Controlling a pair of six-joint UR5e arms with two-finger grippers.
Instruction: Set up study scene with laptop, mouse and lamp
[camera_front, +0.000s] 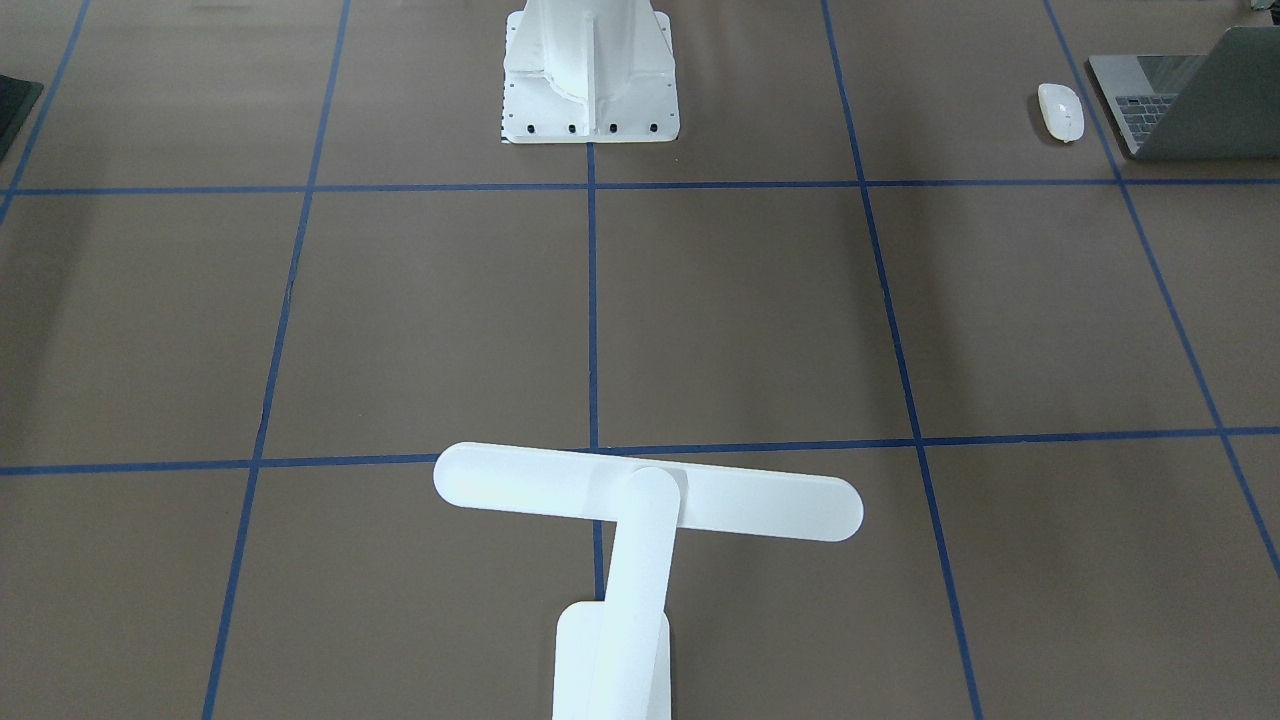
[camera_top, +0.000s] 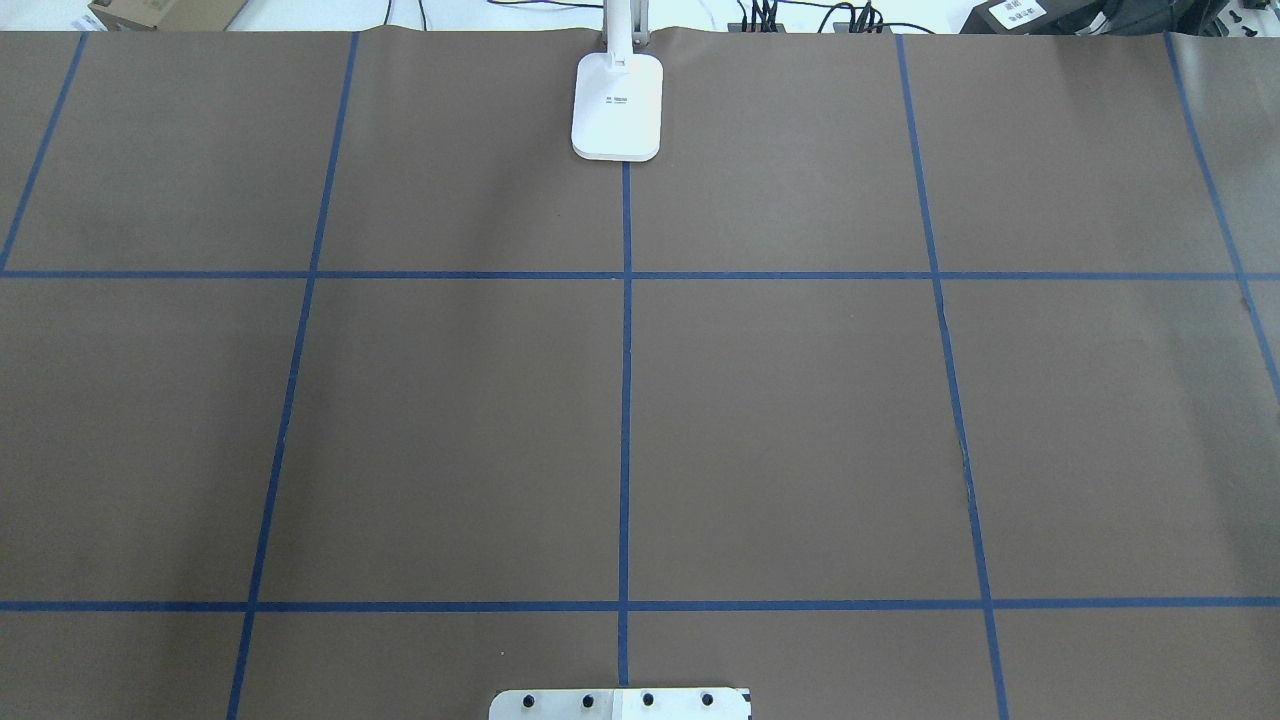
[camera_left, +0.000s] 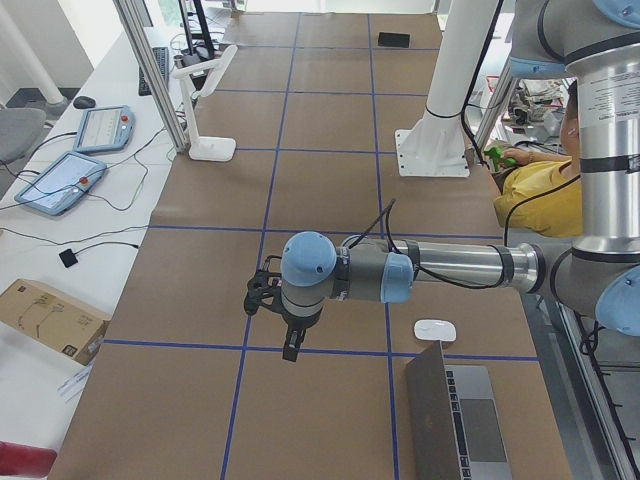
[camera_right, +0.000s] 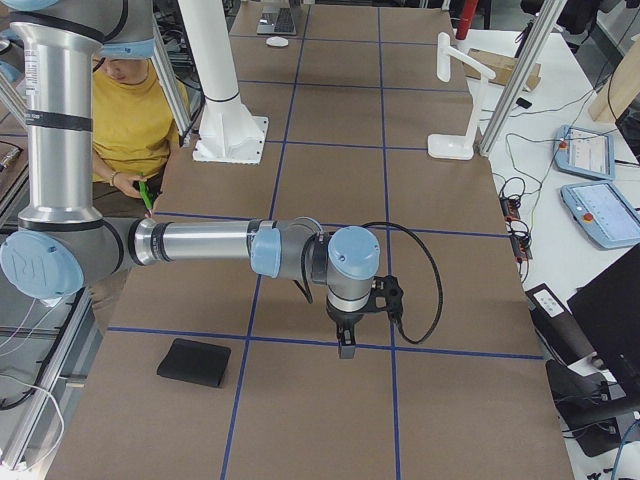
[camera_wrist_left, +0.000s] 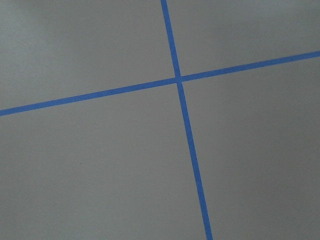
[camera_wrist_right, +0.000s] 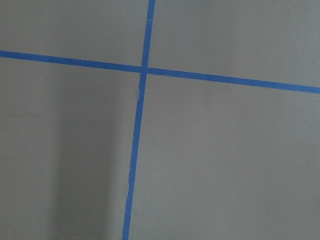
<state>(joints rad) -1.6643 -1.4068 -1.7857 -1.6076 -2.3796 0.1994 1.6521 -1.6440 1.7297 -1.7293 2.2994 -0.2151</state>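
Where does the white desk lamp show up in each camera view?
Front-facing: lamp at bottom centre, bar head toward the robot.
Overhead: lamp at top centre, mostly its base.
Exterior left: lamp at upper left.
Exterior right: lamp at upper right.
Both wrist views: not in view.
Shared landmark in exterior views: white robot pedestal, across the table from it.

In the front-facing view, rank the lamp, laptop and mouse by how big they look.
1. lamp, largest, but nearest the camera
2. laptop, partly cut off by the frame edge
3. mouse, clearly smallest
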